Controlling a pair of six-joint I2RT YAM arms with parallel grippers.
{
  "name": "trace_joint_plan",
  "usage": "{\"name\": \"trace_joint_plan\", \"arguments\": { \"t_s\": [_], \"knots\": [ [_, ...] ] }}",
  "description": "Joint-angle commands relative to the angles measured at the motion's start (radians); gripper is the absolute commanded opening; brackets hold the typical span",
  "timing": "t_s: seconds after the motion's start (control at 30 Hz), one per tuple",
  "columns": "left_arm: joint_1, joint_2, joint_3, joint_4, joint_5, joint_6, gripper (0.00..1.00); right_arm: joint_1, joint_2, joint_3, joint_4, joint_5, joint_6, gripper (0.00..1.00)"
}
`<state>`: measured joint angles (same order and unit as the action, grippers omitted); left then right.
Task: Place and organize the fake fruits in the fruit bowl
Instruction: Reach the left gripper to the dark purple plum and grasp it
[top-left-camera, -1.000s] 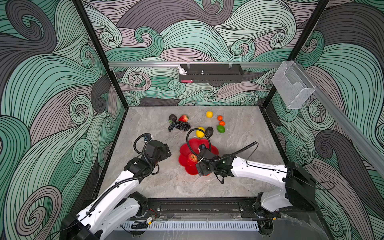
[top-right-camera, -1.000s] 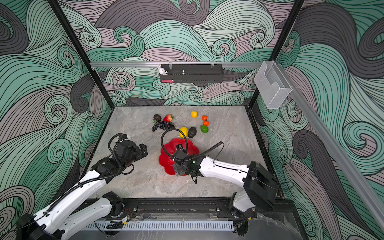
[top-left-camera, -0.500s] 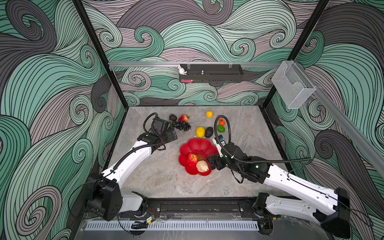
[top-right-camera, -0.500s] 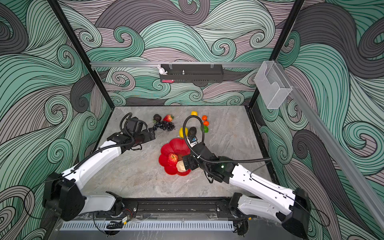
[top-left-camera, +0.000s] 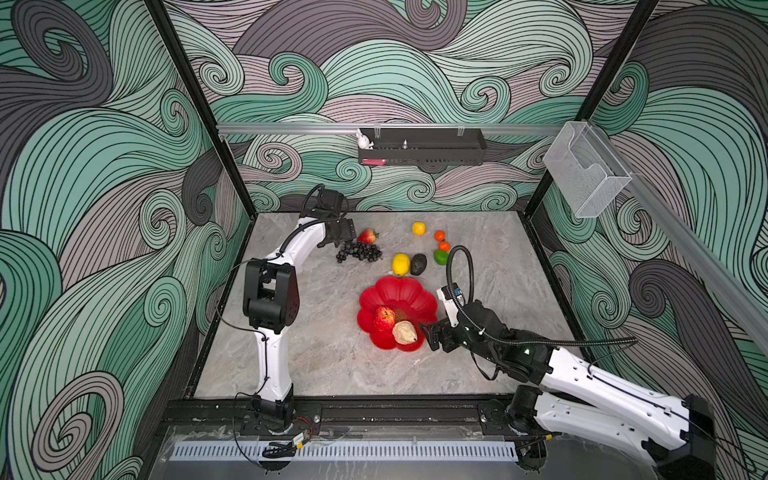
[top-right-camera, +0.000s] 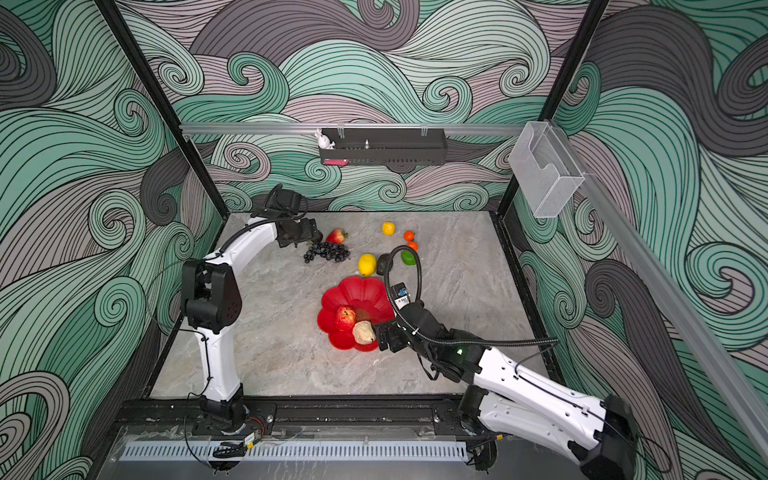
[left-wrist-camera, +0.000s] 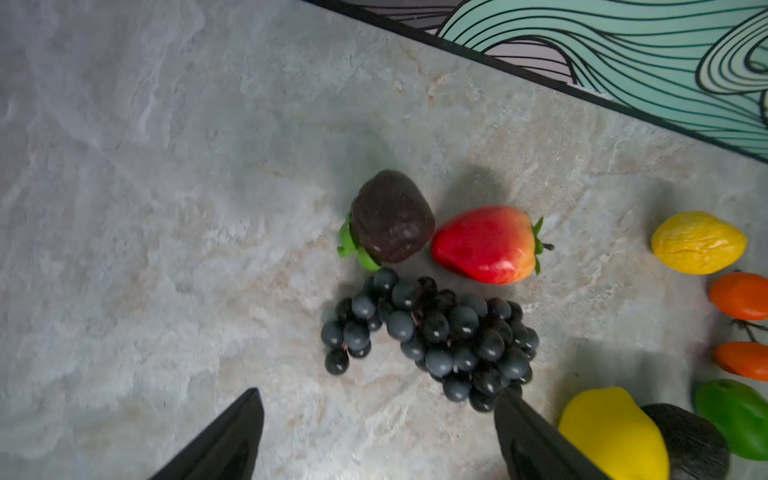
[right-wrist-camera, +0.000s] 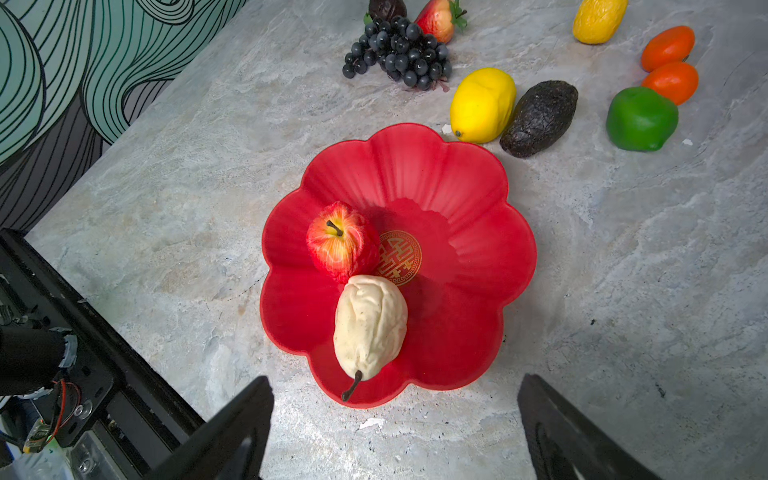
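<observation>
The red scalloped fruit bowl (top-left-camera: 399, 291) (right-wrist-camera: 457, 199) holds a red apple (top-left-camera: 384, 318) (right-wrist-camera: 340, 241) and a beige pear (top-left-camera: 404, 331) (right-wrist-camera: 370, 324). My right gripper (top-left-camera: 432, 334) (right-wrist-camera: 395, 382) stands open and empty just off the bowl's near rim, beside the pear's stem. At the far side my left gripper (top-left-camera: 347, 232) (left-wrist-camera: 376, 395) hovers open over the dark grapes (top-left-camera: 359, 252) (left-wrist-camera: 436, 328), next to a strawberry (top-left-camera: 367, 236) (left-wrist-camera: 486, 245) and a dark mangosteen (left-wrist-camera: 390, 216). A lemon (top-left-camera: 400, 264), an avocado (top-left-camera: 418, 264), a lime (top-left-camera: 441, 257), two oranges (top-left-camera: 439, 236) and a small lemon (top-left-camera: 419, 228) lie on the table.
A black wall tray (top-left-camera: 422, 145) with a white rabbit figure (top-left-camera: 364, 140) hangs on the back wall. A clear bin (top-left-camera: 582, 174) hangs on the right rail. The black front rail (top-left-camera: 374, 411) borders the marble table.
My right gripper left the pear in the bowl and rose, shifting a little to the right. My left arm swung out to the far side, over the grapes.
</observation>
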<state>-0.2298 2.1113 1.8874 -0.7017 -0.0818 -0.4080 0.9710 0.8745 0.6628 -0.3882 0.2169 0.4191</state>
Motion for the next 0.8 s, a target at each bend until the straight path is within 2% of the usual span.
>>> {"name": "trace_joint_plan", "arguments": {
  "t_s": [0.0, 0.1, 0.27, 0.33, 0.5, 0.77],
  "knots": [
    [0.009, 0.104, 0.147, -0.140, -0.010, 0.208, 0.88, -0.005, -0.008, -0.025, 0.022, -0.036, 0.035, 0.93],
    [0.015, 0.186, 0.244, -0.154, -0.018, 0.317, 0.87, -0.005, -0.008, -0.042, 0.023, -0.049, 0.039, 0.93],
    [0.033, 0.282, 0.350, -0.157, 0.021, 0.418, 0.87, -0.006, 0.000, -0.074, 0.068, -0.078, 0.034, 0.93],
    [0.035, 0.322, 0.415, -0.187, 0.050, 0.440, 0.86, -0.006, -0.001, -0.083, 0.082, -0.093, 0.031, 0.93],
    [0.041, 0.408, 0.513, -0.191, 0.031, 0.481, 0.86, -0.006, -0.017, -0.108, 0.117, -0.106, 0.037, 0.93],
    [0.053, 0.503, 0.612, -0.175, 0.088, 0.475, 0.79, -0.005, 0.010, -0.131, 0.143, -0.123, 0.068, 0.93]
  ]
}}
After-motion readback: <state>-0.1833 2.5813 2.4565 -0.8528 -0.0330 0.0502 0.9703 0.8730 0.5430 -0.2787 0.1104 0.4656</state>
